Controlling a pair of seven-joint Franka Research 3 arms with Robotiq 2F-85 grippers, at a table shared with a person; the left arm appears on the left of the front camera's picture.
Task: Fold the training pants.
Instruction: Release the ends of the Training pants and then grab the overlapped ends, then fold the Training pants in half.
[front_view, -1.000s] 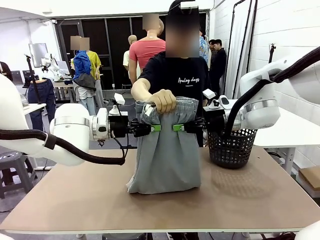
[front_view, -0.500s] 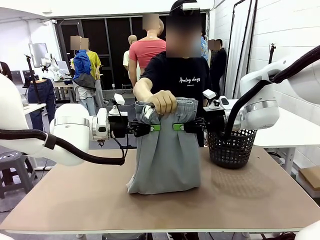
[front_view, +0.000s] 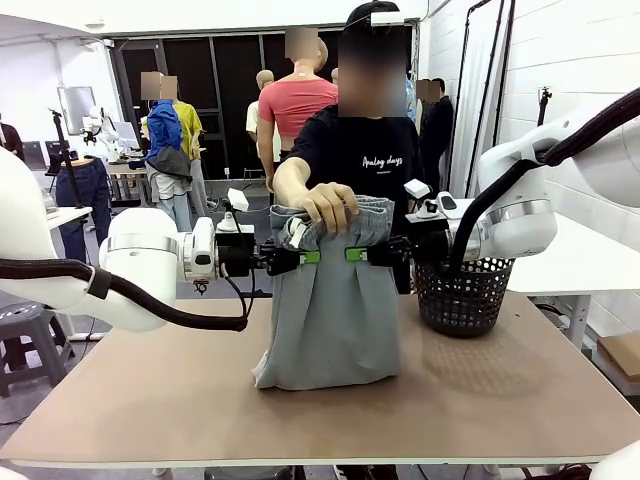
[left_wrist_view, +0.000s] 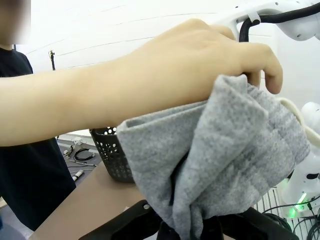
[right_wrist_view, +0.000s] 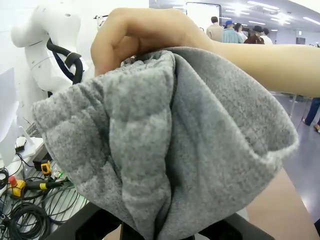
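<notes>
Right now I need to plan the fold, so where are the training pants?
In the front view the training pants hang mid-table, waistband held by the person's hand, pinched between left gripper and right gripper, left of the basket.

The person's hand (front_view: 325, 205) gripping the gathered elastic waistband of the light grey soft jersey training pants (front_view: 330, 300) has shifted a little toward the robot's right and sits slightly lower than a second ago, the forearm angled more steeply. The waistband bunch beneath it has been pulled over with it. Both tools, the left tool (front_view: 312, 256) and the right tool (front_view: 352, 254), have finished closing on the cloth just below the waistband.
</notes>
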